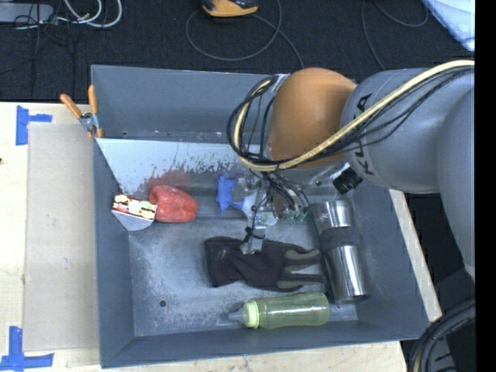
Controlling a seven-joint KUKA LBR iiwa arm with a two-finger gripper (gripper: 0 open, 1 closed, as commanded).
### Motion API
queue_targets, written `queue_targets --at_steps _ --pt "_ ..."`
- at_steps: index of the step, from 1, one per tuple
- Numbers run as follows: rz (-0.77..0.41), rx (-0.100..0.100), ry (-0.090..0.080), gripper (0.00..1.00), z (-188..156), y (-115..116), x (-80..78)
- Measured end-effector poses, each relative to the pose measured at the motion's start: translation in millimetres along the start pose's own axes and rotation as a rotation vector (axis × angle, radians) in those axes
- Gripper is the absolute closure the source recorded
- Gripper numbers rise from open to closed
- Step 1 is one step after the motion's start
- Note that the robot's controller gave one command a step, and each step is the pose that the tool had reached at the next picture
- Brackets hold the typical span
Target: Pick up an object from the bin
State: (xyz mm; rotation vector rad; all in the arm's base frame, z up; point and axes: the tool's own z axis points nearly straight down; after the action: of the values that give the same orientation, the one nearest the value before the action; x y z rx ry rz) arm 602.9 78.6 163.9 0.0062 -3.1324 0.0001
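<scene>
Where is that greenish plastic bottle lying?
In the camera view, the greenish plastic bottle lies on its side along the grey metal bin's lower wall, just below the black fabric glove and beside the silver metal cylinder's lower end.

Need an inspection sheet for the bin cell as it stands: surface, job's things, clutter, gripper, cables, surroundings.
Surface: grey metal bin, floor speckled with pale marks.
Job's things: black glove lying mid-bin, directly under the gripper.
Clutter: red lumpy thing and small white-and-yellow piece at left; blue thing towards the back; green bottle on its side along the front wall; silver cylinder at right.
Grippers: gripper low over the glove's upper edge; contact cannot be told.
Cables: yellow and black cables looped over the orange cover.
Surroundings: dark floor behind the bin, loose wires on it.
</scene>
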Motion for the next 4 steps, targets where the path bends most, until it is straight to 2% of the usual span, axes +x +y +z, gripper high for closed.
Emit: queue_targets --at_steps 1,2,3,4 --pt "0.002 -0.001 -0.008 0.0 -4.8 -0.5 -1.7" --pt "-0.078 0.0 -0.005 0.0 61.9 -25.1 26.9" --pt "-0.132 -0.001 -0.007 0.0 95.7 -38.8 47.5" --pt "0.025 -0.001 -0.004 0.0 94.6 -41.1 38.6"
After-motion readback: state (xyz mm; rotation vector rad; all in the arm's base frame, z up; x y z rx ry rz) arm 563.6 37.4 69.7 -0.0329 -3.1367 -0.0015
